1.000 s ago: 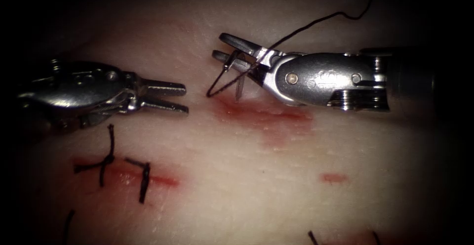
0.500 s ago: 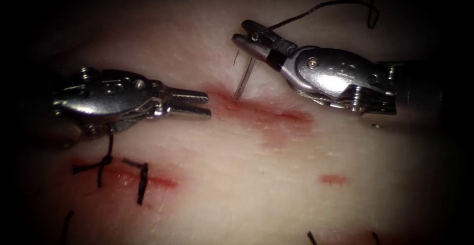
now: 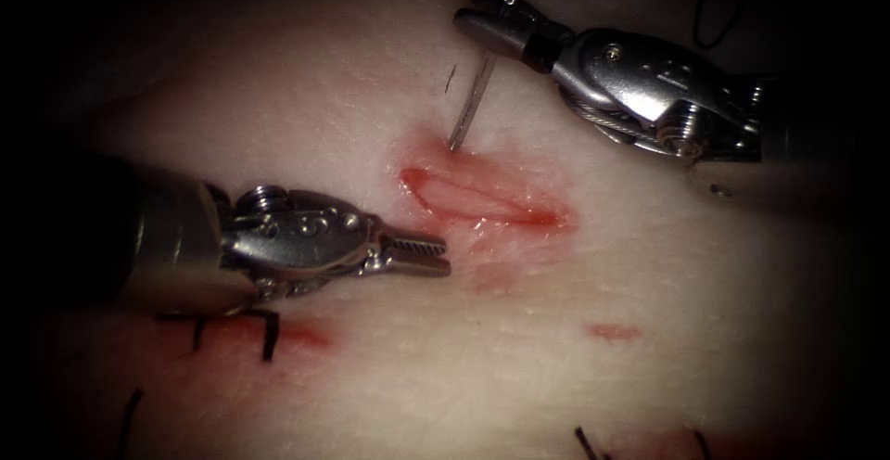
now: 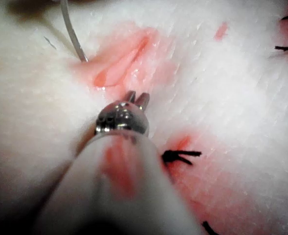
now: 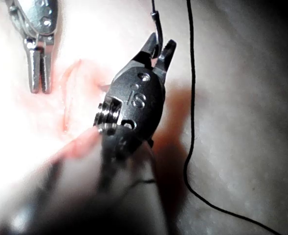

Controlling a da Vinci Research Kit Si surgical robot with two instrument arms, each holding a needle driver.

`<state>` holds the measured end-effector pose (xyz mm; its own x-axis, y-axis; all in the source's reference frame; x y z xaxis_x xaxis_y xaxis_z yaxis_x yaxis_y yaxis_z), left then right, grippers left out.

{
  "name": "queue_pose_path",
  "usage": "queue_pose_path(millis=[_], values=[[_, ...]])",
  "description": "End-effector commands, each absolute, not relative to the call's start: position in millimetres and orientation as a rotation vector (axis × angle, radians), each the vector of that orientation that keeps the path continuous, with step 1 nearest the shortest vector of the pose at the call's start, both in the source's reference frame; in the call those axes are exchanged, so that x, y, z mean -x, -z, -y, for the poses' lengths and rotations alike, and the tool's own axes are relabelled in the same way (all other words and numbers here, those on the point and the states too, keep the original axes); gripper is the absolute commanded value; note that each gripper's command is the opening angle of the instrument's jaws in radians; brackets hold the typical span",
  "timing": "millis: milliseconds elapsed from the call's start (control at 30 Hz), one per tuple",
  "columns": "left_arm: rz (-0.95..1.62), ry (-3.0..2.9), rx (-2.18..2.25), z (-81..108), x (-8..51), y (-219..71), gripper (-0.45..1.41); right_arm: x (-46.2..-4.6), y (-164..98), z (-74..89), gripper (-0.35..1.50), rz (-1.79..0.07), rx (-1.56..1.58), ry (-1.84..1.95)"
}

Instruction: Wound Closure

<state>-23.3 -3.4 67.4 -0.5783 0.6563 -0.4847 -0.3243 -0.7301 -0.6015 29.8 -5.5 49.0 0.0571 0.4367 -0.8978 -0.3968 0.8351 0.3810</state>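
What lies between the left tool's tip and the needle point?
In the endoscope view, the open cut with red fluid lies between the left tool and the needle, held by the right tool.

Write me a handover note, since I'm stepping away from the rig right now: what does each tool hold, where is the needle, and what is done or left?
Right tool: shut on the needle near its thread end; the tip is in the tissue at the upper left end of the open cut. Thread trails from the needle.
Left tool: holds nothing, below and left of the cut.
Done: stitches on another cut, lower left.
Left: this cut, unstitched.
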Motion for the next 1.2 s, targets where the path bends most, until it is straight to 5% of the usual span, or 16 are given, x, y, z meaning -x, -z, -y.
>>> queue_pose_path(millis=[33, 533, 1200], values=[[0.608, -2.295, 0.946, 3.4, 23.2, -68.3, 0.09, -30.8, -48.9, 4.5, -0.35, -1.382, -0.043, -0.636], [0.585, -2.304, 0.923, 3.0, 21.8, -69.0, 0.09, -34.2, -51.7, 4.8, -0.35, -1.313, -0.474, -0.924], [0.585, -2.302, 0.917, 3.2, 22.1, -68.8, 0.09, -33.4, -51.4, 6.7, -0.35, -1.096, -0.679, -1.342]])
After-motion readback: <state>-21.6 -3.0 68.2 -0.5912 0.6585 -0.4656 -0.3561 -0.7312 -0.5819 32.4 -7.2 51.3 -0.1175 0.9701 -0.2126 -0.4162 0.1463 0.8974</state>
